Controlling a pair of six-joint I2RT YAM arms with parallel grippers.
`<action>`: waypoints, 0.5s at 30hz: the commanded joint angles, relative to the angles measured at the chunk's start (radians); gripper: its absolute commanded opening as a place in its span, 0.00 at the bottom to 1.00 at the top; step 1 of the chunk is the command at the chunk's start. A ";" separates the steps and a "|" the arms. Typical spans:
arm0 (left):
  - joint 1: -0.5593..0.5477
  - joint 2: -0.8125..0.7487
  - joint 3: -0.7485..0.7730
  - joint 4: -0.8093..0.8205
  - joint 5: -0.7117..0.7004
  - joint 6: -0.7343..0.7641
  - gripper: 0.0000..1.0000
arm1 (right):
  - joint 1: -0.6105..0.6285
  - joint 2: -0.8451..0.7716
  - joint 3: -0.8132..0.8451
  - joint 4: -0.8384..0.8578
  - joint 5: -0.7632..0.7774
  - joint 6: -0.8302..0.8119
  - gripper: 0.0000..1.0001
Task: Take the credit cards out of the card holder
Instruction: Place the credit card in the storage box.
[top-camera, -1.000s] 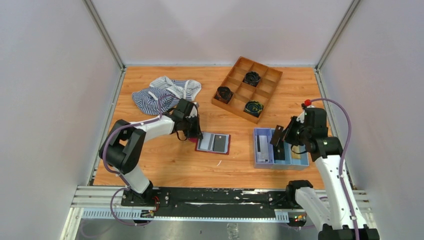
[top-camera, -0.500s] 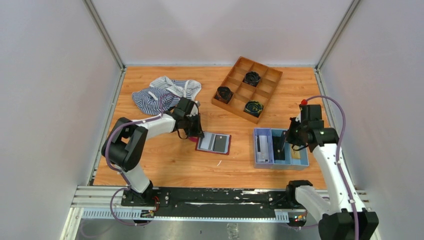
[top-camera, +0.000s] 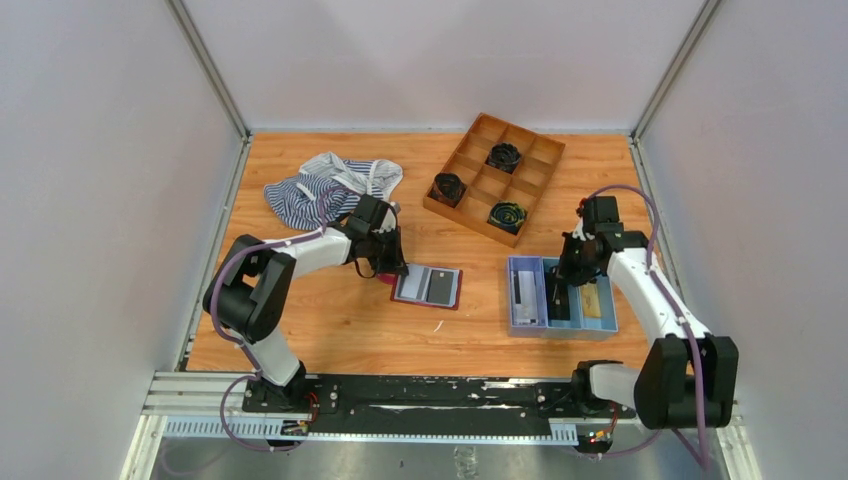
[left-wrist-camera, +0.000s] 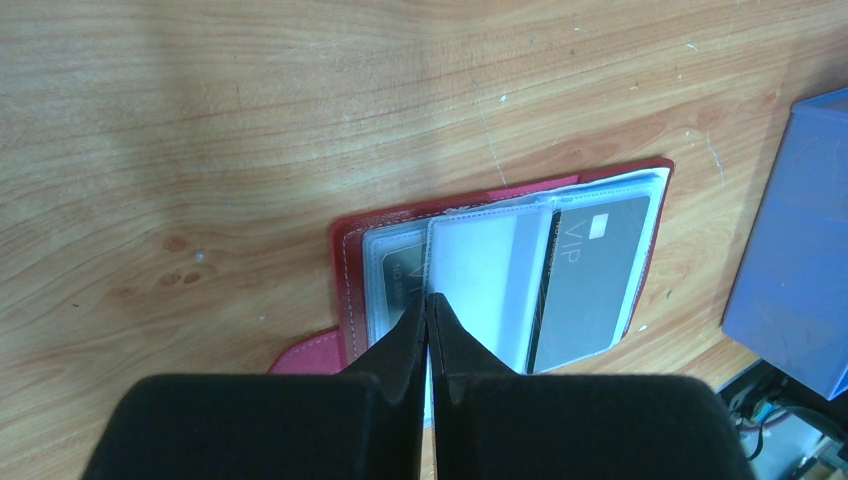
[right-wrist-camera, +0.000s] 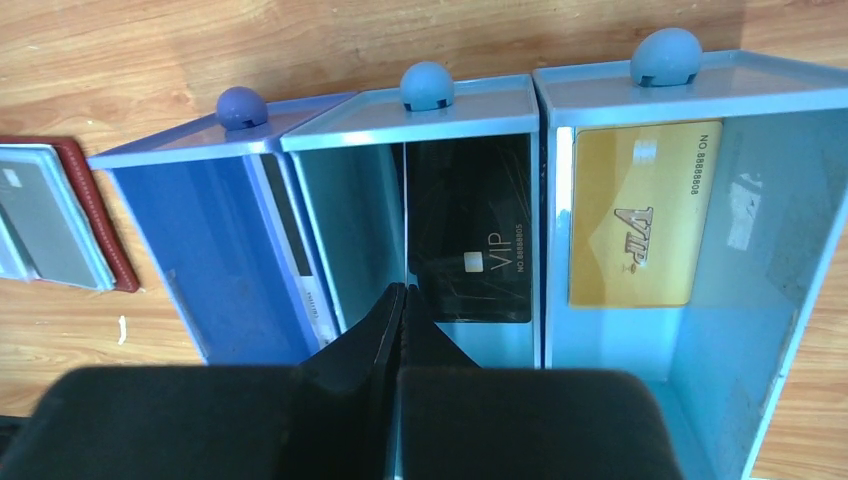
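The maroon card holder (top-camera: 455, 286) lies open on the wooden table. In the left wrist view its red rim (left-wrist-camera: 345, 270) frames clear pockets with a grey VIP card (left-wrist-camera: 590, 280) on the right and another dark card (left-wrist-camera: 395, 270) on the left. My left gripper (left-wrist-camera: 426, 298) is shut, its tips down on the holder's left pocket edge (top-camera: 395, 270). My right gripper (right-wrist-camera: 402, 290) is shut on a thin card, low in the middle compartment of the light-blue tray (right-wrist-camera: 470, 100). It sits just in front of a black card (right-wrist-camera: 480, 250). A gold card (right-wrist-camera: 635, 215) and a pale card (right-wrist-camera: 295, 260) lie in the side compartments.
A wooden divided box (top-camera: 495, 178) with black coils stands at the back right. A striped cloth (top-camera: 325, 185) lies at the back left, behind my left arm. The blue tray (top-camera: 527, 325) sits right of the card holder. White walls close in the table.
My right arm has swung its wrist farther back and lowered its gripper into the tray's middle compartment. My left gripper has stayed on the card holder.
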 joint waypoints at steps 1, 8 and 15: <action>0.001 0.027 0.006 -0.017 -0.015 0.014 0.00 | -0.016 0.040 0.006 0.006 0.051 -0.010 0.00; 0.001 0.016 0.007 -0.023 -0.018 0.016 0.00 | -0.017 -0.045 0.049 -0.029 0.140 0.008 0.67; 0.001 -0.016 0.007 -0.044 -0.031 0.030 0.00 | 0.037 -0.157 0.139 0.001 0.029 0.082 0.63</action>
